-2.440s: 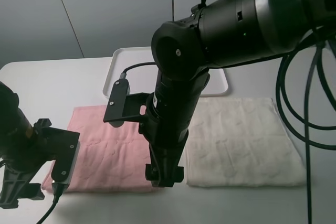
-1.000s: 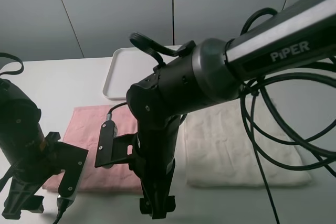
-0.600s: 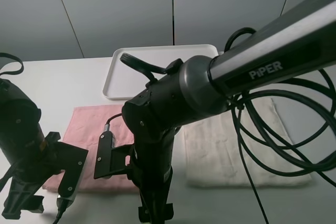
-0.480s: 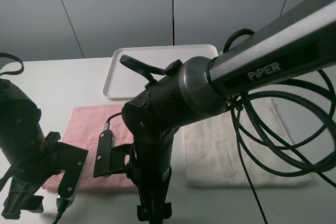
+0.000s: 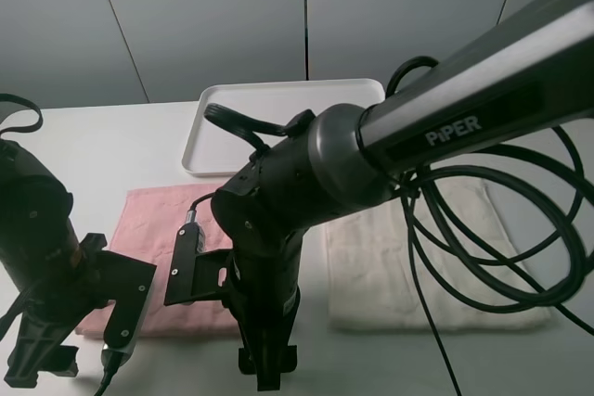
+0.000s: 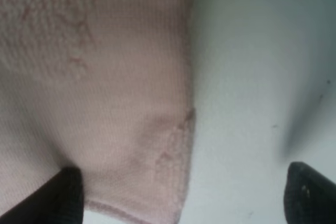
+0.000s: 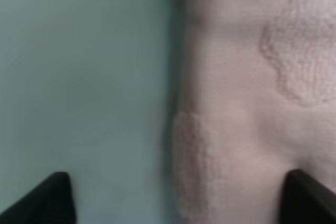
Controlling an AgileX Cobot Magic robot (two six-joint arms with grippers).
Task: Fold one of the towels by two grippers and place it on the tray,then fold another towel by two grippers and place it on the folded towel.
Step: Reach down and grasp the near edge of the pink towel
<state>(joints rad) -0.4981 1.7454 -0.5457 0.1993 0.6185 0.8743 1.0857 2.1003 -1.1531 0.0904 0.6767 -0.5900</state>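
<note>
step: grab pink towel (image 5: 156, 220), lower left | left claw (image 6: 184, 198) wide over its corner | right claw (image 7: 181, 198) wide over its edge | tip: both should pinch together, low on table (image 5: 93, 146)

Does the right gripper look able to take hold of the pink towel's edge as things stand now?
Probably yes. The right gripper is open and straddles the pink towel's edge: one finger is over the cloth, the other over the bare table. Nothing lies between them but the towel.
</note>
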